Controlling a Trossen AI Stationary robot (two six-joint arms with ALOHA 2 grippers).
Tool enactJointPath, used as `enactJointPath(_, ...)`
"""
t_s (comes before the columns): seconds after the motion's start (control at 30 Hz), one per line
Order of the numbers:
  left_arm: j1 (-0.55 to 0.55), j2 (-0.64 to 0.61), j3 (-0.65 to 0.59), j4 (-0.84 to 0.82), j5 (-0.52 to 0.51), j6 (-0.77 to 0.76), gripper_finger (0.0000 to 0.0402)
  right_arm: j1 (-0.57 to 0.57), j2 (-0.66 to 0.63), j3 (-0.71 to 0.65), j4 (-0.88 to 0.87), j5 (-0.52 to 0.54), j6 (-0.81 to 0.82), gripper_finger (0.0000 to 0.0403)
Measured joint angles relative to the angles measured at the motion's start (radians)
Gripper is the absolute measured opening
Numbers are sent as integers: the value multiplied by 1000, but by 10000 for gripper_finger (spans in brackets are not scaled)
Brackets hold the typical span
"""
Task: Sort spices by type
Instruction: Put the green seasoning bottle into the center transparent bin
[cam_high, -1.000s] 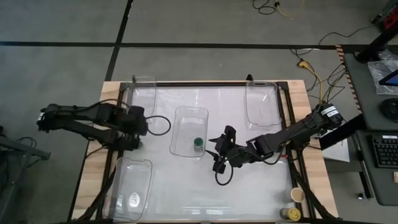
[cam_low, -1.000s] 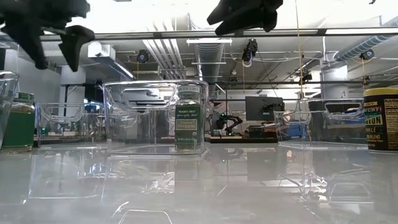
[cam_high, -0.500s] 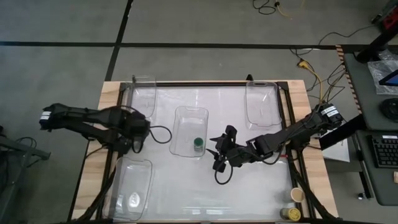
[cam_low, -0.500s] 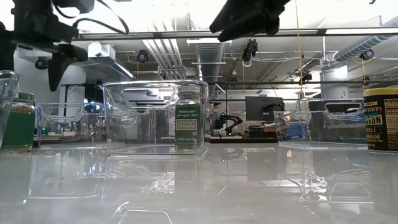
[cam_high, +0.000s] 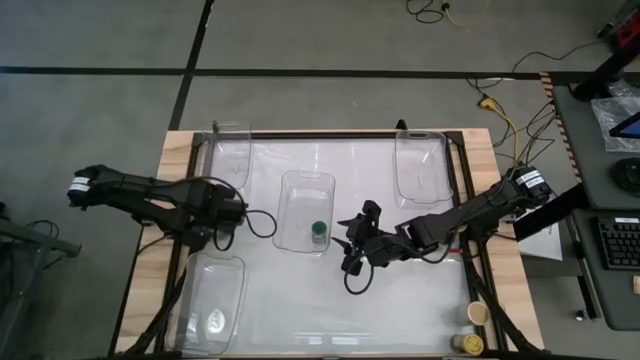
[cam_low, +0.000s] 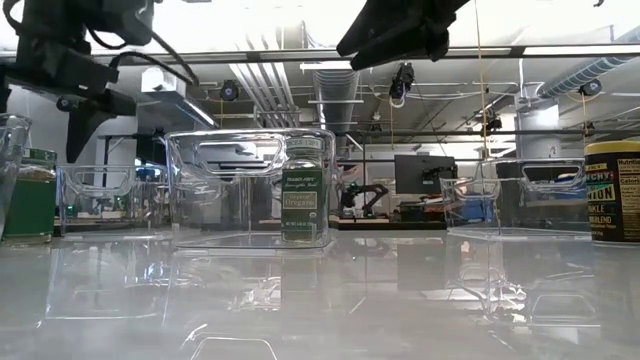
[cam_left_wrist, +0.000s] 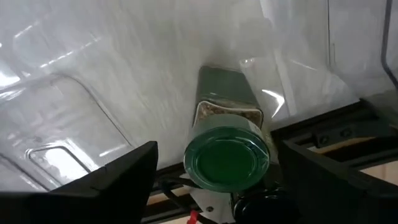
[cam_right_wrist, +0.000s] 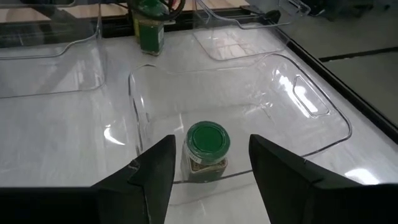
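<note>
Now: left gripper (cam_left_wrist: 211, 180) spread, above green-lidded jar (cam_left_wrist: 227, 146) at table's (cam_high: 300, 290) left edge | right gripper (cam_right_wrist: 208, 180) spread, empty, beside middle bin (cam_high: 305, 210) holding second green jar (cam_high: 318, 232)

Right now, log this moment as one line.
left gripper: open over green-lidded jar | right gripper: open, beside bin with second green jar

The glossy table (cam_high: 330, 290) carries 4 clear bins (cam_high: 304, 210) and several spice jars (cam_high: 466, 343).
</note>
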Motion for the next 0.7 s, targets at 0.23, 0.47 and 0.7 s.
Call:
enactJointPath(0.23,-1,52,-56,17,-53,20,316,0,0,0,3,0,0,191)
enactJointPath(0.47,-1,85,-35,38,-53,34,288,-2,0,0,6,0,1,191)
enactJointPath(0.7,-1,105,-48,48,-52,34,233,-5,0,-3,6,0,13,187)
